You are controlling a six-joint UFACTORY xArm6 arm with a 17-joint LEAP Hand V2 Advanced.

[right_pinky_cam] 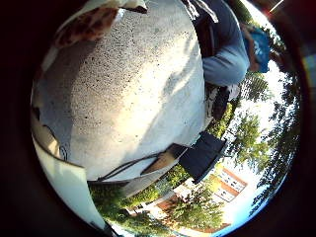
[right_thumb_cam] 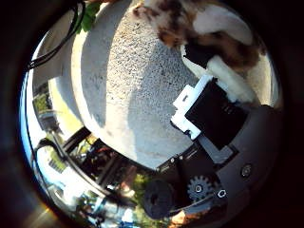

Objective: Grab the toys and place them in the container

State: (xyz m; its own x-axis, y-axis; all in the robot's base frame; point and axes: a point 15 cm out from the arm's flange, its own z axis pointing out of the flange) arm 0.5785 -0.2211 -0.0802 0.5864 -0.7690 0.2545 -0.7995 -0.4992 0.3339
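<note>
A plush toy (right_thumb_cam: 185,21) with brown spots on cream fur fills one edge of the right thumb side palm view, close to the palm. My right hand (right_thumb_cam: 217,106) shows white and black fingers (right_thumb_cam: 211,59) that curl up against the toy and grip it. The right little finger side palm view shows the same toy (right_pinky_cam: 91,22) at the picture's rim, over the edge of the round grey stone table (right_pinky_cam: 128,89). Part of the table top shows well below the palm. I cannot make out a container for certain.
A cream-coloured object (right_pinky_cam: 61,183) lies by the table's edge. A black box (right_pinky_cam: 202,155) stands beside the table. A person in a grey sleeve (right_pinky_cam: 225,54) is at the table's far side. Trees and a building lie beyond.
</note>
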